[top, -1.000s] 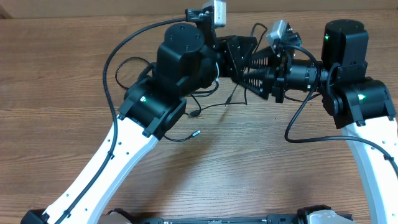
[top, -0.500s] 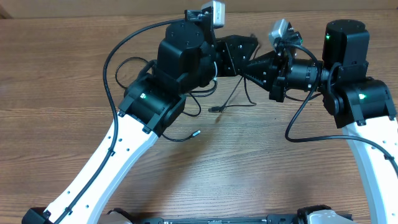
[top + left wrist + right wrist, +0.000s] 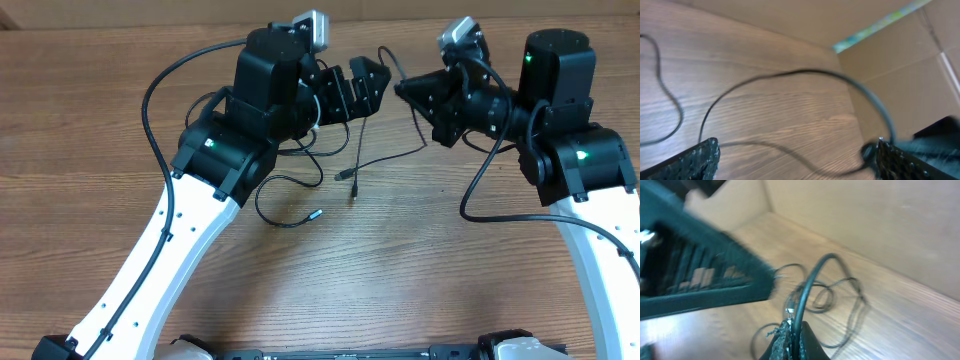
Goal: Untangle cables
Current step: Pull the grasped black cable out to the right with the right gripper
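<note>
- Left gripper (image 3: pixel 357 88): we log its jaws as wide apart. A second ago they were together at the middle of the table (image 3: pixel 400 270); now they have let go. In the left wrist view nothing sits between the fingers (image 3: pixel 695 159). A blurred cord arches across beyond them and runs close to the far finger, and we cannot tell whether it touches.
- Right gripper (image 3: pixel 405 90): we log its jaws as together, clamped on one cord (image 3: pixel 810 282), which rises from the tip in a stiff curve.
- Arms: a second ago we have the two grippers nose to nose; now they stand a small gap apart, the left drawn back a little to its own side and the right barely moved sideways.
- Cables (image 3: pixel 357 160): we find them on the table between and below the two grippers. The held cord loops up past the right gripper, then trails down toward the middle, where two plug ends lie near each other. A third, silver-tipped plug (image 3: pixel 316 213) lies apart, nearer the left arm, at the end of an open loop.
- Remaining tangle (image 3: pixel 308 150): we note several crossing strands just beside the left arm, partly hidden under it.
- Reading for the task: we judge the pull-apart has spread the strands, and the release leaves the left gripper free for a fresh grasp. The strands by the left arm look unsorted, so we count the work as part done.
</note>
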